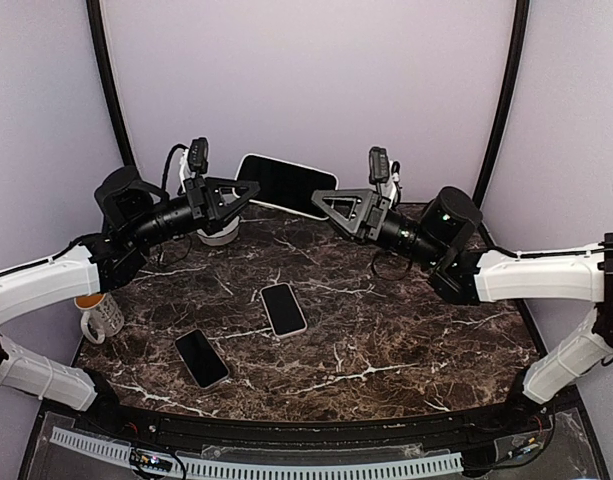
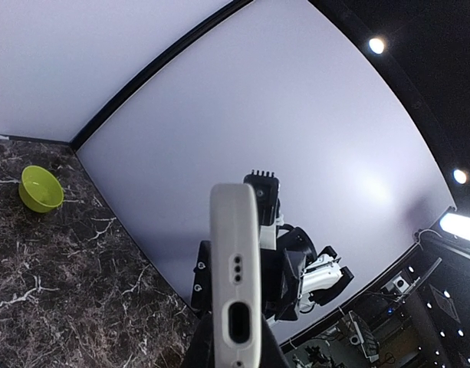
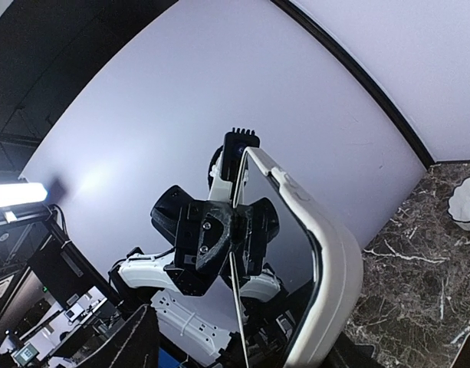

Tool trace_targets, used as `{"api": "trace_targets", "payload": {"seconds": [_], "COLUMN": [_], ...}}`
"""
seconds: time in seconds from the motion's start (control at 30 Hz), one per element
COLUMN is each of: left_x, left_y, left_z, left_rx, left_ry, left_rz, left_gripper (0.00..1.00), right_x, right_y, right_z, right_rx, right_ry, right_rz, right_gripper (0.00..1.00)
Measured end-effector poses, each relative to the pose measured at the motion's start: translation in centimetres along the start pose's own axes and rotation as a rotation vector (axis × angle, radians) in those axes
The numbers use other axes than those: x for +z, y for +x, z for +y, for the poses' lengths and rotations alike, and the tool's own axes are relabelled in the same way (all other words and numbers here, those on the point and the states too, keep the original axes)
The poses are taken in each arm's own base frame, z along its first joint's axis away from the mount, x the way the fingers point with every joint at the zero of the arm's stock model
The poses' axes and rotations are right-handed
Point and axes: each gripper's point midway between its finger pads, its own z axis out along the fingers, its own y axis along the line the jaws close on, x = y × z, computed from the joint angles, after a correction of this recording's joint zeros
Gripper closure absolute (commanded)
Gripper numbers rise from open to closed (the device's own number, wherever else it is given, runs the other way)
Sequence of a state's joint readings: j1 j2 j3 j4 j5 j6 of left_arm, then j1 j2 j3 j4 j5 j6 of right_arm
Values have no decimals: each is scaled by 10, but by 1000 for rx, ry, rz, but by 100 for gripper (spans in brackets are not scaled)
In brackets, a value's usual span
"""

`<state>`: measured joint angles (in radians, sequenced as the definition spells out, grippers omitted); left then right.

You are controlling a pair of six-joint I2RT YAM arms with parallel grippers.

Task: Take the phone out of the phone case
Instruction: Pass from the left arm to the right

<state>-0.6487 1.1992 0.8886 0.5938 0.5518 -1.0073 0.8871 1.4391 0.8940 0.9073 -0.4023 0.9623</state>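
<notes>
Risk, L to R: the left gripper [image 1: 244,190] pinches only one short end of the phone case [image 1: 286,184]. If the right side pushes or peels too hard, the case could twist out of that pinch and drop onto the marble table [image 1: 406,330] w/ the phone [image 3: 284,245] inside. A slip at the right end could also pop the phone free w/ nothing under it. The phone sits in the white case, screen dark, both held up in the air between the two arms at the back of the table. Tools: left gripper is clamped tight on the case's left end, nearly closed. Right gripper [image 1: 324,202] is at the case's right end, jaws partway; can't tell whether it grips or just touches
</notes>
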Motion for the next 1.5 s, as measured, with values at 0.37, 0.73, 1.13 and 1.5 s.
{"api": "trace_targets", "payload": {"seconds": [0.37,0.73,1.13,1.5], "left_x": [-1,-3,-31,-59], "left_y": [0,4,15,47], "left_z": [-5,-7,-29,-58], "left_rx": [3,30,151,286], "left_ry": [30,56,47,118], "left_rz": [-6,-10,27,176], "left_gripper": [100,73,10,25], "right_x": [8,7,-1,-21], "right_y": [0,2,18,44], "right_z": [0,-2,3,40], "right_rx": [18,44,-45,-172], "right_ry": [-51,-62,-65,-201], "right_rz": [10,38,132,320], "right_gripper": [70,100,100,100]}}
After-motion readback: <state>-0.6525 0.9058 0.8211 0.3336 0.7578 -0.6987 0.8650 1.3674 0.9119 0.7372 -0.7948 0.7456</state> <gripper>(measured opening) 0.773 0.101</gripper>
